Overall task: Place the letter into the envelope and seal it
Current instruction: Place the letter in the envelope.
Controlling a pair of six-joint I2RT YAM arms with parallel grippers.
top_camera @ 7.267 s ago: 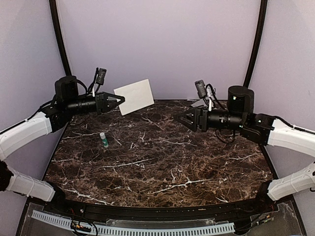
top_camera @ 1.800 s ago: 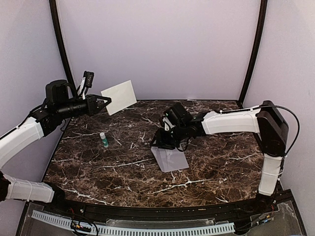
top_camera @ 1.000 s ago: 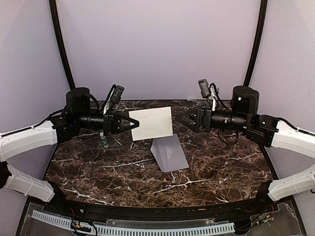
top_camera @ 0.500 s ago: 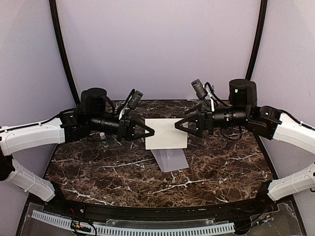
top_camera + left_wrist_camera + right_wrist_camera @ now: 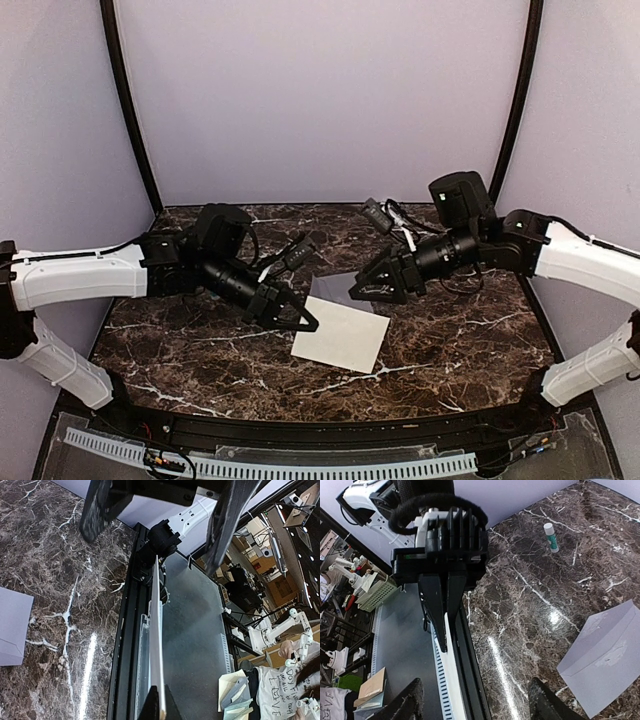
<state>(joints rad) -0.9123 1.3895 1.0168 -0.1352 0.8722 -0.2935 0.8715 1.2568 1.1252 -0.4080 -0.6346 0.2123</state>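
The left gripper (image 5: 306,322) pinches the letter (image 5: 342,338) by its edge, just in front of the envelope (image 5: 332,289), hiding the envelope's near part. The right gripper (image 5: 363,292), fingers spread and empty, hovers at the envelope's right side. A glue stick (image 5: 550,535) sits well apart from the envelope.

dark brown marble-pattern table (image 5: 180,350), white veining, glossy glare streaks in both wrist views. lying flat on it near the middle: light-grey envelope (image 5: 607,655), diagonal seams showing. well apart from it, toward the left edge: small white-capped green tube (image 5: 550,536).
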